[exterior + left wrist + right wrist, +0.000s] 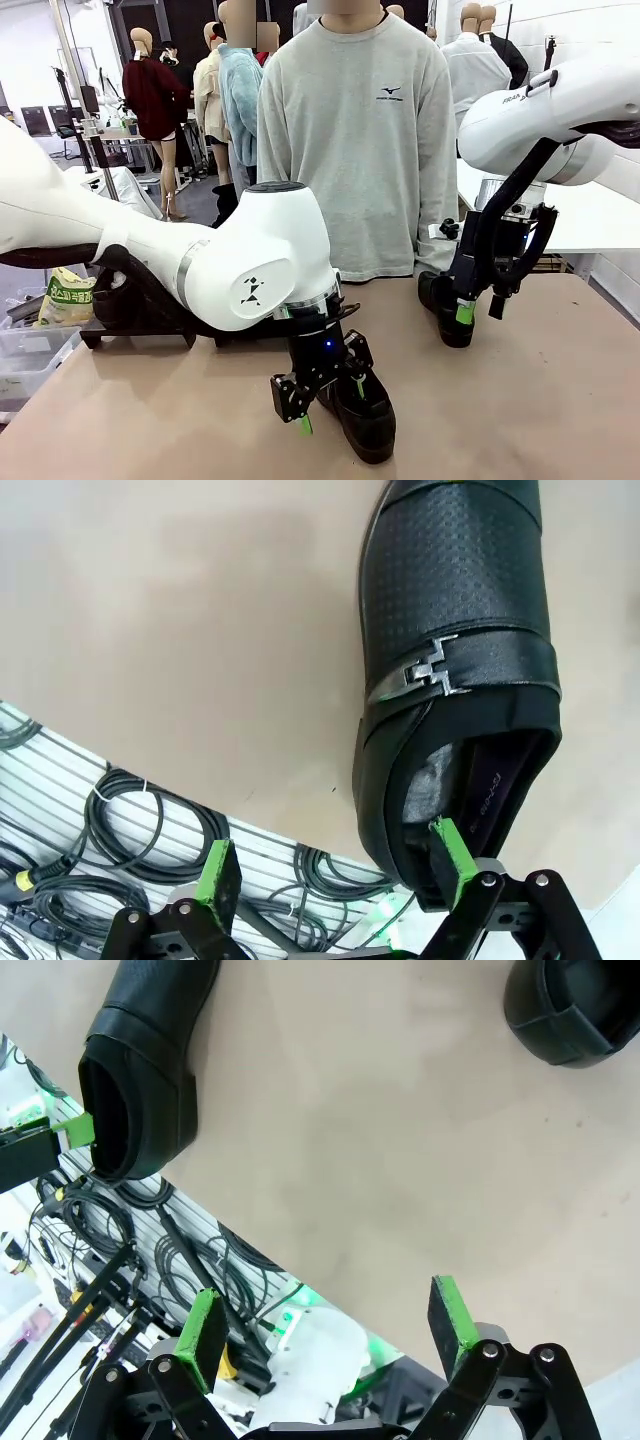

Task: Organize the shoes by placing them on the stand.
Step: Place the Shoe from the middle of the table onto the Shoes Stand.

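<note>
Shoes counted two on the open table. The near shoe had one finger of the wide-open left gripper at its heel opening. The far shoe sat just beside the right gripper, also spread wide and empty.

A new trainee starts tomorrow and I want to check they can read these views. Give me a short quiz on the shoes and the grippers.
1. True or false: one green pad of the left gripper sits inside the opening of the black shoe.
2. The right gripper is: A) open and holding nothing; B) shut on a shoe; C) shut on the stand.
3. Fill in: the black shoe's strap carries a silver ___.
Key: 1 true; 2 A; 3 buckle.
</note>
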Tool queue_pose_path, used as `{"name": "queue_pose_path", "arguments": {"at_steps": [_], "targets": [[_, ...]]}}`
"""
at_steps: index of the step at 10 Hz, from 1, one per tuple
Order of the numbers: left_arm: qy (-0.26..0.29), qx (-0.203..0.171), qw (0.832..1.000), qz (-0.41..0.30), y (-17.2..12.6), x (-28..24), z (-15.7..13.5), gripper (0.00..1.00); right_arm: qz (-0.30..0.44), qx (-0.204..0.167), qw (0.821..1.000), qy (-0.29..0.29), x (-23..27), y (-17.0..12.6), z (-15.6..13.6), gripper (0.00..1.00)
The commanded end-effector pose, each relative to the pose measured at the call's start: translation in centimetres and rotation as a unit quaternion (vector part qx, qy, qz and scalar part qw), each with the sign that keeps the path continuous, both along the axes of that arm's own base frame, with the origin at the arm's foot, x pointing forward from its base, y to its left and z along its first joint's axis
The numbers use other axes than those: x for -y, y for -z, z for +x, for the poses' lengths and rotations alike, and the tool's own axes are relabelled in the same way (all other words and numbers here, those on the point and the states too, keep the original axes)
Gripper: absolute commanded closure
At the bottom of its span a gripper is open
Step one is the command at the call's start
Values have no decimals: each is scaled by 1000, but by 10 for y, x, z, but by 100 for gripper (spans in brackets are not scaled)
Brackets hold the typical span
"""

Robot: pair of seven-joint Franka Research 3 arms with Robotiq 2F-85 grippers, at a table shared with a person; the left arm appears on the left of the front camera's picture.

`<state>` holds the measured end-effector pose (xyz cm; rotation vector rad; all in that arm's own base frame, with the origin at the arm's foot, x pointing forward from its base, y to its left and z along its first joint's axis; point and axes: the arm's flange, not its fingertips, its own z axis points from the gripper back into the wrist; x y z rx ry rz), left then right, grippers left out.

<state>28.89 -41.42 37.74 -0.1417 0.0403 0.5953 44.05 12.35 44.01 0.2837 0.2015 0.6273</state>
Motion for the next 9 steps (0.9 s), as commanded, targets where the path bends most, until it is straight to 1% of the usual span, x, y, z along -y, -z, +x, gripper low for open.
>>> {"name": "queue_pose_path", "arguments": {"at_steps": [1, 3, 5, 9], "targets": [[-24, 20, 999, 7, 6, 14, 4, 0, -5, -2, 1000, -2, 0, -1, -1, 0], [-27, 33, 999, 10, 14, 16, 7, 0, -5, -2, 1000, -2, 0, -1, -1, 0], [-30, 35, 999, 7, 18, 17, 9, 0, -5, -2, 1000, -2, 0, -1, -1, 0], [-30, 18, 999, 8, 26, 17, 12, 0, -5, -2, 1000, -2, 0, -1, -1, 0]]}}
